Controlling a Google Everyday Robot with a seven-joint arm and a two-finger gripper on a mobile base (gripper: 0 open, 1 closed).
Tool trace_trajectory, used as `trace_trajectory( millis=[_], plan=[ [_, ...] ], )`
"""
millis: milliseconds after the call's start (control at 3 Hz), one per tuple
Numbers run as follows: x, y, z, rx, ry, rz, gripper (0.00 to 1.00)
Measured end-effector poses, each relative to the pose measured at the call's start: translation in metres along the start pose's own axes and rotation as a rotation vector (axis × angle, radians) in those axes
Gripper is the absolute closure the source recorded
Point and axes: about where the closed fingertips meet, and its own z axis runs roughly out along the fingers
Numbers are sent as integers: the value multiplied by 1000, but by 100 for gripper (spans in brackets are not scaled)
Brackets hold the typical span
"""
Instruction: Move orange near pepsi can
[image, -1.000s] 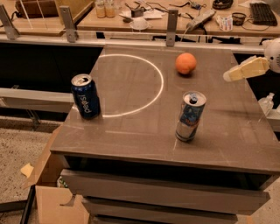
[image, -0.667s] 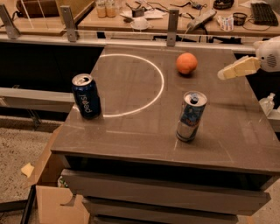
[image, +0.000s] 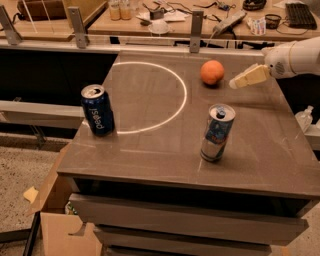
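Beside the orange (image: 212, 72), the claw (image: 236, 84); well apart, pepsi can (image: 98, 110).

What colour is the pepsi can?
The pepsi can is dark blue, camera view; gripper near orange.

Bright colours on a grey-brown tabletop (image: 260, 150).
Cream gripper (image: 241, 81) just beside the plain orange (image: 212, 72); well apart from it, dark blue pepsi can (image: 98, 110), white lettering, silver top.

robot arm (image: 299, 57) cut off at right edge, gripper (image: 236, 83) just beside orange (image: 212, 72)
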Motion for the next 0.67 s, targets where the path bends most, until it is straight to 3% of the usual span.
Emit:
trace_trajectory(
  millis=[667],
  plan=[
    [-17, 15, 60, -96, 17, -25, 0]
  ],
)
